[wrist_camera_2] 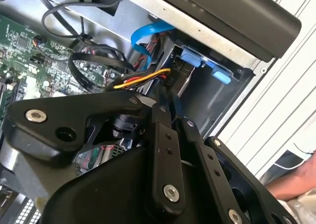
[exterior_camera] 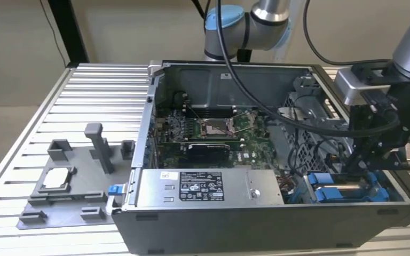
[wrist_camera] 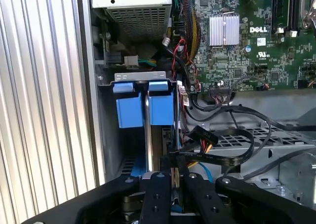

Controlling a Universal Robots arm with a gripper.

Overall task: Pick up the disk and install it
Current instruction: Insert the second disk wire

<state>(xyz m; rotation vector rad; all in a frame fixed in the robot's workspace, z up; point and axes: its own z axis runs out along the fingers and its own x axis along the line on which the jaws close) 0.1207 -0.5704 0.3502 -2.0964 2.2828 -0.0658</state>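
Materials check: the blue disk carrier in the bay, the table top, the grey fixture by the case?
Disk carrier: looks like moulded plastic, matte blue, uniform colour with soft-edged tabs. Table top: likely extruded aluminium, pale silver ribbed slats with a dull sheen. Fixture: probably plastic, possibly printed; flat matte grey, blocky posts, no metallic glint.

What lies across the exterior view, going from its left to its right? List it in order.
Grey fixture tray with a small white-topped chip → grey metal box → blue disk carrier in the case's corner bay, the hand just above it.
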